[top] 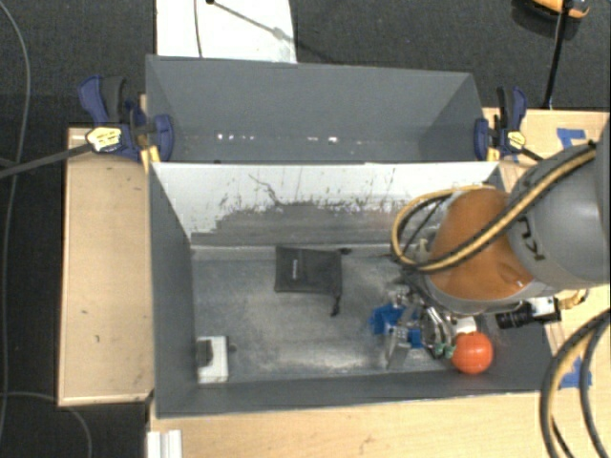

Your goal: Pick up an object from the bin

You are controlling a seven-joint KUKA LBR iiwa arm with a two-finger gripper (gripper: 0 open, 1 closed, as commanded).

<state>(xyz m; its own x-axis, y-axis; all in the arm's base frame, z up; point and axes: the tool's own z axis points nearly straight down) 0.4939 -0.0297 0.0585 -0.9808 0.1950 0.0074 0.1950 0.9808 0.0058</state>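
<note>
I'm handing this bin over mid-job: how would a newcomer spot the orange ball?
Follow the near wall of the grey bin to its right-hand end, under the arm's orange cover. The ball lies there, just right of the gripper and a small blue thing. It alone is round and orange-red.

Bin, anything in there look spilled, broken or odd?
Nothing spilled or broken. A black flat square lies mid-floor, a white block in the lower left corner, a blue thing and an orange ball by the gripper. Only the back wall is scuffed.
</note>
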